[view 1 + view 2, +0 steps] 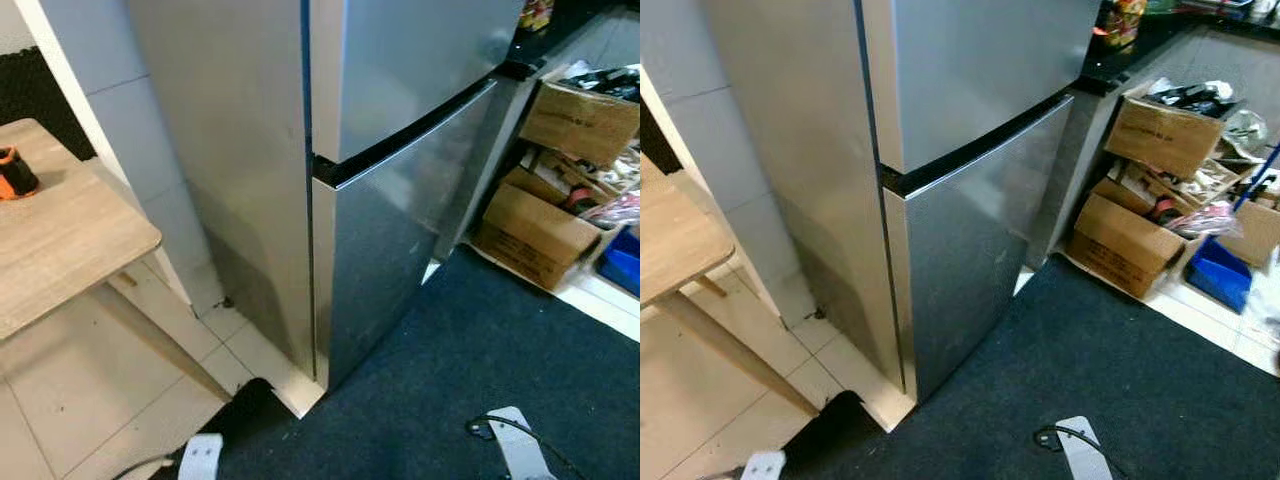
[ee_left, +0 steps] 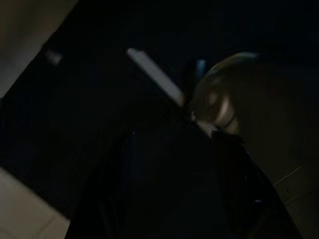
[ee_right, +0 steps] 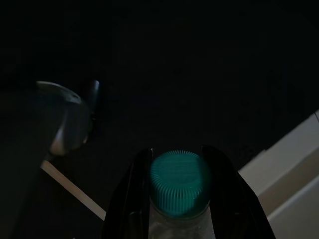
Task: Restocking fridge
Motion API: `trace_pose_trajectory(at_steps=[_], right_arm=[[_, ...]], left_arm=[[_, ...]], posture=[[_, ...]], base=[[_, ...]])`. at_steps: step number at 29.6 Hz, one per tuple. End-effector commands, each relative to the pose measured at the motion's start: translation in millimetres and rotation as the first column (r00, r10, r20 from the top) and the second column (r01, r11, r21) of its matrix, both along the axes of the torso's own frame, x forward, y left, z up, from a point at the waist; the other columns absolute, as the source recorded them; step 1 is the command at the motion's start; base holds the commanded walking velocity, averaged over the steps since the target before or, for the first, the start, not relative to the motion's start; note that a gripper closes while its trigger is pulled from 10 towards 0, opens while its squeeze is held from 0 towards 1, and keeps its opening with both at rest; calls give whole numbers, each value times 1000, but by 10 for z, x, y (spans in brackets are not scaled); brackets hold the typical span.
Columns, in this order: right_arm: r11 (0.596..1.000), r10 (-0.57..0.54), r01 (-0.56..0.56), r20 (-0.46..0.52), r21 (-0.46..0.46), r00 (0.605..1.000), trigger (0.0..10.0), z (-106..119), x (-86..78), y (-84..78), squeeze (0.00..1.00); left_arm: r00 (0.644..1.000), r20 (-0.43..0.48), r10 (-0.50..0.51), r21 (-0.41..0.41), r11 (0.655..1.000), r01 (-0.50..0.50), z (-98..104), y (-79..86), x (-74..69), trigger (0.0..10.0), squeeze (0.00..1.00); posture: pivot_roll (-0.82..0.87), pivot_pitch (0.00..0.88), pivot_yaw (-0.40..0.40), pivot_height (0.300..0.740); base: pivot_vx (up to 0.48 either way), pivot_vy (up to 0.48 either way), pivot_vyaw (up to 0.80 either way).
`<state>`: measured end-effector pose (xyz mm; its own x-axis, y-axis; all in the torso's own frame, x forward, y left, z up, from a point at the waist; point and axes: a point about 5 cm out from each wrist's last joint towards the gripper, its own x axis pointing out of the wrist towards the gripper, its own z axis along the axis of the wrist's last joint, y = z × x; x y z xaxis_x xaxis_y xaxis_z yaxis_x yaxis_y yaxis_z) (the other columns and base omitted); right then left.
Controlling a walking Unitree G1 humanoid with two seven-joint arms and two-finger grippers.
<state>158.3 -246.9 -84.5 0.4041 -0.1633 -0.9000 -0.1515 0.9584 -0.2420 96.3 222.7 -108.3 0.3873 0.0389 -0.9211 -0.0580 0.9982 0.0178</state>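
Two doors of the steel fridge (image 1: 400, 200) stand closed at my twelve o'clock. My right gripper (image 3: 179, 169) hangs low, fingers clamped around a teal-capped bottle (image 3: 178, 185). Left gripper's fingers: I cannot tell, too dark.

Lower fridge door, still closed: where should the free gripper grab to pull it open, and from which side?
Grip the lower fridge door by its top edge, at the dark recessed gap under the upper door. The front shows no bar handle, so that slot looks like the only hold. Come from the front, probably hooking from above. Hinge side can't be told. The right gripper holds a teal-capped bottle.
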Motion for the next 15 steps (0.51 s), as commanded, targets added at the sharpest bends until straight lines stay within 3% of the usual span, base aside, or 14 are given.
trace_pose_trajectory(at_steps=[1, 6, 11, 15], right_arm=[[1000, -19, 19, -9, 2, 1000, 10000, -17, -53, -18, 0], [1000, -10, 9, -36, -11, 999, 10000, -34, -155, -88, 0], [1000, -4, 4, -31, -9, 1000, 10000, -28, -132, -80, 0], [1000, 12, -12, -22, -4, 1000, 10000, -20, -84, -43, 0]], left_arm=[[1000, 11, -7, -2, 1000, 7, 9, 8, 23, 10000, 0], [998, 66, 24, -23, 999, -23, 39, -48, 173, 10000, 0], [996, 88, 21, -21, 1000, -19, 70, -112, 332, 10000, 0], [997, 82, 10, -33, 999, -7, 69, -145, 352, 10000, 0]], posture=[[9, 0, -27, 740], [7, 0, -25, 740], [0, 0, -30, 740], [0, 0, -26, 740]], base=[[0, 0, 0], [0, 0, 0], [0, 0, 0], [0, 0, 0]])
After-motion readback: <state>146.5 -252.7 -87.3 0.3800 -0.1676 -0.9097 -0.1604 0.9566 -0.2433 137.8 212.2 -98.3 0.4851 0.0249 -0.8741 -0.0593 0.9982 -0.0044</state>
